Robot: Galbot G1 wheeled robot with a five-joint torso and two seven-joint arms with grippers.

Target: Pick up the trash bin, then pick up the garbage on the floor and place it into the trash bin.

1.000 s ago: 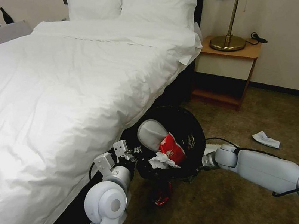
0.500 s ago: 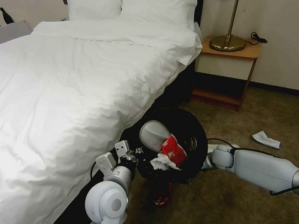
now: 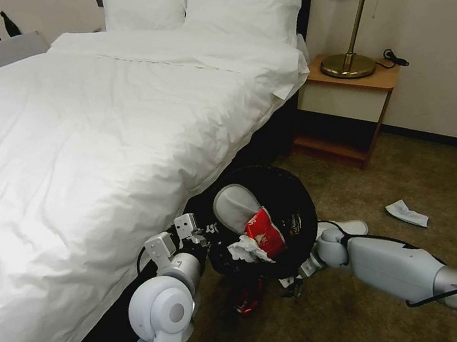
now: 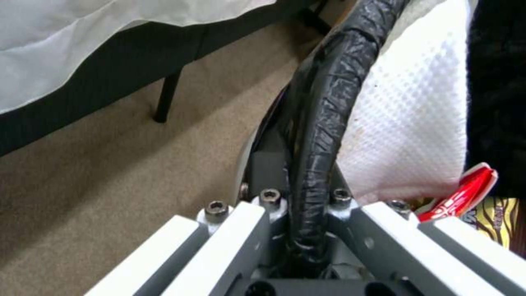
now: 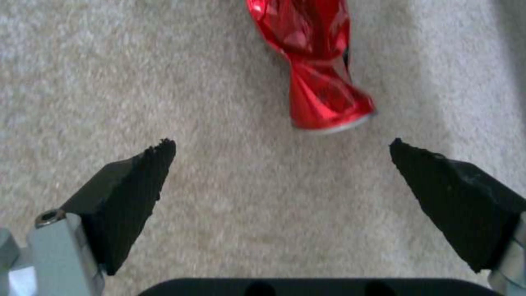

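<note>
My left end effector (image 4: 298, 230) clamps the round black wire-mesh trash bin's rim (image 4: 323, 102); my right end effector (image 5: 282, 181), spread wide, should straddle the crushed red can (image 5: 318, 78) squarely before closing.

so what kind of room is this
Most likely a hotel bedroom: a made-up bed with white linen and stacked pillows, a bedside table carrying a brass lamp, and carpeted floor.

The crushed can (image 5: 315, 65) is lying on the carpet (image 5: 219, 205) just ahead of the right gripper (image 5: 282, 150), between its spread fingers. The trash bin (image 3: 295, 206) is hanging above it, its rim sitting inside the left gripper (image 4: 298, 213).
</note>
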